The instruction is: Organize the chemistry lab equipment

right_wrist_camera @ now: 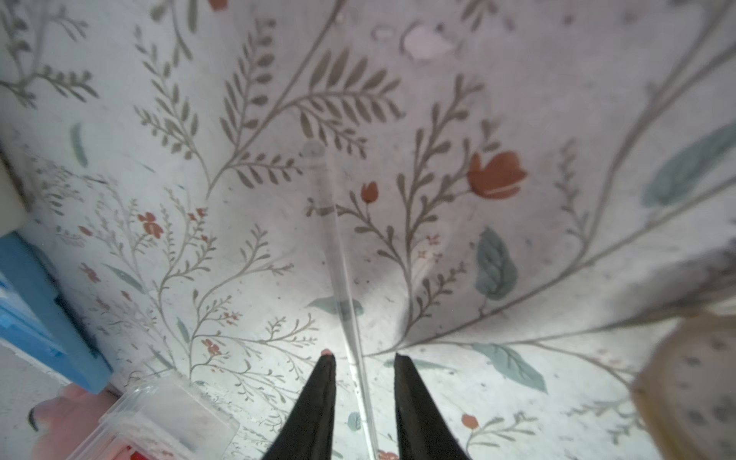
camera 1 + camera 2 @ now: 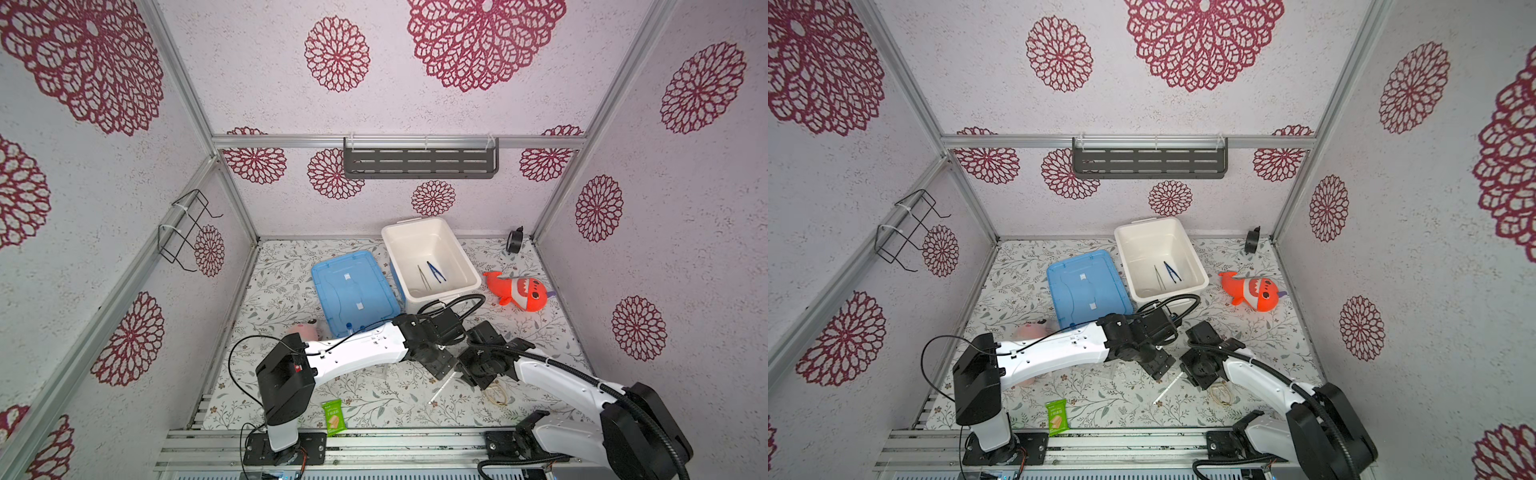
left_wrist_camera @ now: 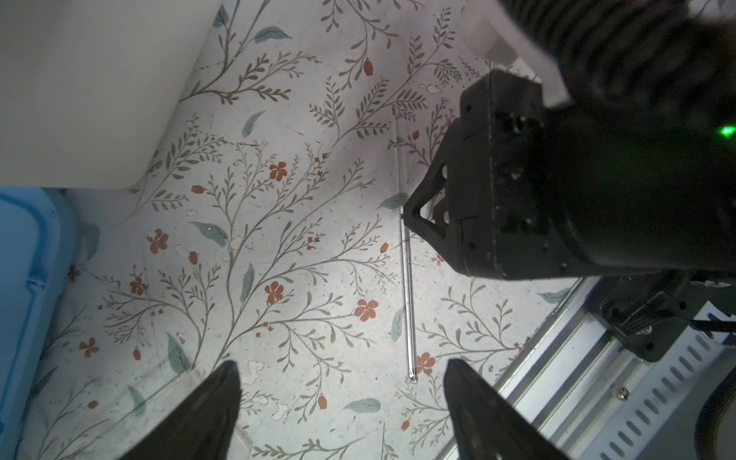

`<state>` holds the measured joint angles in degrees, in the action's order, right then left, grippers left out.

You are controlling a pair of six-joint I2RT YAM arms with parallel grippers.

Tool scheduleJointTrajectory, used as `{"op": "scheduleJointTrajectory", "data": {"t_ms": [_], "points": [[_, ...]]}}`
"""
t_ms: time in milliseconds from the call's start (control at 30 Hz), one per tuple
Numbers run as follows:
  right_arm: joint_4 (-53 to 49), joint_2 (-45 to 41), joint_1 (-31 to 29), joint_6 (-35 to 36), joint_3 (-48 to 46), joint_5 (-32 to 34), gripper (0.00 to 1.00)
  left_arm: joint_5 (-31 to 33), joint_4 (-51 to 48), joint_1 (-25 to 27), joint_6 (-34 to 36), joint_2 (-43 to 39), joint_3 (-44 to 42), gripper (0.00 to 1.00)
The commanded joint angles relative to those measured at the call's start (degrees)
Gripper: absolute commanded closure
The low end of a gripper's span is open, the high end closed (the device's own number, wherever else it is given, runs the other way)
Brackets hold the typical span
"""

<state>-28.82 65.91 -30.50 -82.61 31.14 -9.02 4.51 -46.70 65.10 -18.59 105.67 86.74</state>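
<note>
A thin clear rod [image 2: 442, 388] [image 2: 1169, 388] lies on the flowered table near the front. My right gripper [image 1: 364, 356] straddles it in the right wrist view: the rod [image 1: 338, 263] runs between the two fingers with a gap on each side. In the left wrist view my left gripper [image 3: 342, 370] stands wide open and empty, with the rod's [image 3: 408, 298] end just beyond its fingertips. Dark blue tweezers [image 2: 436, 272] and metal tweezers [image 2: 423, 277] lie in the white bin [image 2: 465, 249]. A blue-capped tube [image 2: 349, 327] sits by the blue lid's near edge.
The blue lid [image 2: 353, 291] lies left of the bin. An orange plush [image 2: 521, 293] is at the right and a pink plush [image 2: 303, 330] sits behind the left arm. A green snack packet [image 2: 333, 417] lies at the front edge, tan loops [image 2: 497, 395] under the right arm, a clear container [image 1: 167, 414] nearby.
</note>
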Motion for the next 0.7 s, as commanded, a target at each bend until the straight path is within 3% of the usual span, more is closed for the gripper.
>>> {"op": "scheduleJointTrajectory", "data": {"t_ms": [0,133,367,500,667], "points": [[-10.02,-4.32,3.94,0.79,2.0,2.86,0.67,-2.24,-3.11,0.84,3.59,3.71,3.81,0.22],[-20.2,-9.29,13.54,8.24,3.21,5.2,0.64,-2.62,-4.78,1.17,4.0,8.63,7.9,0.25],[-27.37,-12.65,31.93,23.62,3.64,1.81,0.63,-4.54,-8.55,1.69,4.58,16.03,14.11,0.27],[-28.48,-12.82,35.02,25.6,5.17,0.09,0.63,-3.0,-11.35,2.03,4.82,19.87,17.15,0.27],[-30.82,-12.46,35.25,27.24,8.79,4.19,0.62,-2.99,-13.66,2.03,4.35,23.68,20.49,0.29]]}}
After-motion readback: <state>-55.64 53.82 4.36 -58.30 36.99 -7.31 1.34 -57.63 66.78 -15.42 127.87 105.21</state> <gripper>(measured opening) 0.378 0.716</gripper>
